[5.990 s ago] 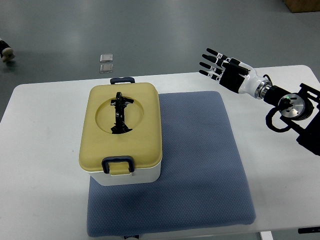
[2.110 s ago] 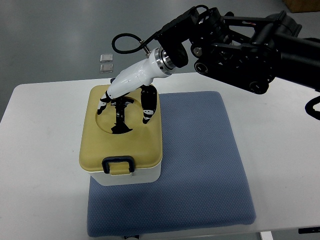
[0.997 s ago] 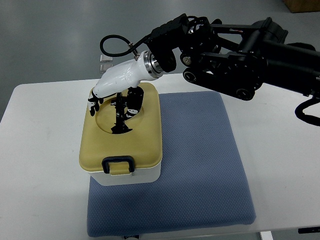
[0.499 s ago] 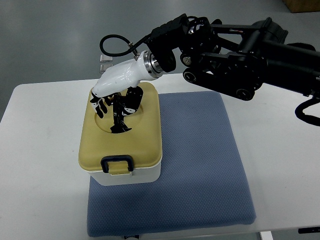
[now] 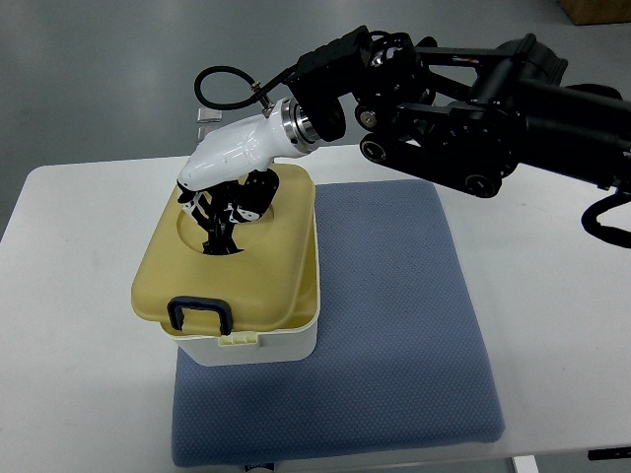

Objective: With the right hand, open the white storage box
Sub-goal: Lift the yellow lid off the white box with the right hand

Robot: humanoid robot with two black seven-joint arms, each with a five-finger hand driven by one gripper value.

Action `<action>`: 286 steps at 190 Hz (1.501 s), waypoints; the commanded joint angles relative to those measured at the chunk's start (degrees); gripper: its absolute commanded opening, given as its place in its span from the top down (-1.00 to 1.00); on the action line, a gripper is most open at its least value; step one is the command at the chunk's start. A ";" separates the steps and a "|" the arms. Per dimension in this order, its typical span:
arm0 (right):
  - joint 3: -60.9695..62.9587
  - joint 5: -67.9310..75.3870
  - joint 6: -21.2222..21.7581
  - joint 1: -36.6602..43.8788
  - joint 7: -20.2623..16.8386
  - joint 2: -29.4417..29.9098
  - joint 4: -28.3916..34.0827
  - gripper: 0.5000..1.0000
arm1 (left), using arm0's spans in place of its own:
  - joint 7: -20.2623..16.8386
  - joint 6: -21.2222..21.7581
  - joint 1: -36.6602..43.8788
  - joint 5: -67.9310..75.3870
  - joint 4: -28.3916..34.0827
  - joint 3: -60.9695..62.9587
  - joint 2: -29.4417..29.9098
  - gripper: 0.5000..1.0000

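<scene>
Storage box (image 5: pixel 258 340) lid handle (image 5: pixel 219 229) in right hand (image 5: pixel 225 187)

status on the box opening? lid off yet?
Not off yet. Done: the right hand has closed on the black handle in the recess of the yellow lid. In hand: the lid is lifted and skewed toward the left, so the white box rim shows at the front. Left: take the lid clear of the box on the blue mat.
</scene>
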 commanded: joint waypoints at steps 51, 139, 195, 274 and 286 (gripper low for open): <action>0.19 0.00 -3.45 0.95 2.63 -0.35 0.62 1.00 | 0.00 0.04 0.00 0.00 0.00 0.02 0.00 -1.00; 4.06 -0.09 -3.63 8.07 6.50 -4.04 1.58 1.00 | 0.00 -0.04 0.00 0.00 0.00 0.02 0.00 -1.00; 4.15 0.00 -3.01 12.73 9.57 -11.52 2.11 1.00 | 0.00 0.04 0.00 0.00 0.00 0.02 0.00 -1.00; 3.18 -0.09 -3.28 9.91 9.75 -23.91 8.17 1.00 | 0.00 0.04 0.00 0.00 0.00 0.02 0.00 -1.00; 3.18 -0.09 -3.37 8.95 9.75 -25.58 8.88 1.00 | 0.00 0.04 0.00 0.00 0.00 0.02 0.00 -1.00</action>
